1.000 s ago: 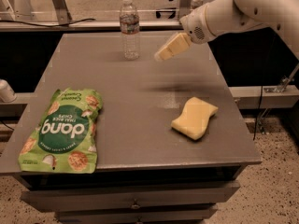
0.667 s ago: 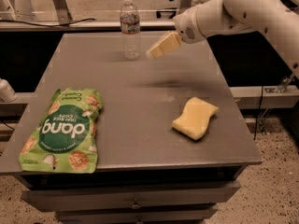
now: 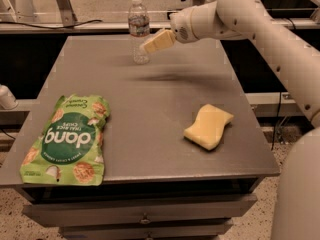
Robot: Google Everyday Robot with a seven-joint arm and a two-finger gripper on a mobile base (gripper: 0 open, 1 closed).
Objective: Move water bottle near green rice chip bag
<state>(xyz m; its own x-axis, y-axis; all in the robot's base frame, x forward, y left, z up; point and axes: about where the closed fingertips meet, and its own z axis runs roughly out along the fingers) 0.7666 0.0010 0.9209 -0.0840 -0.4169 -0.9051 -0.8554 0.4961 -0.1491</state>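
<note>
An upright bottle [image 3: 138, 31] stands at the tabletop's [image 3: 150, 109] far edge, the gripper [image 3: 148, 46] level with its middle and just to the view's right (jaws apart or together: cannot tell), while the bag [image 3: 67, 140] lies well apart, front left.

Cream claw [image 3: 146, 46] beside clear water bottle [image 3: 138, 26]; bright-green bag [image 3: 67, 139], yellow sponge [image 3: 209, 126].

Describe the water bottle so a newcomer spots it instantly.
On the grey table, look along the far edge, left of centre. The water bottle stands upright there, just beside the hand. It alone is clear and tall; the green bag and yellow sponge lie flat, nearer the front.
</note>
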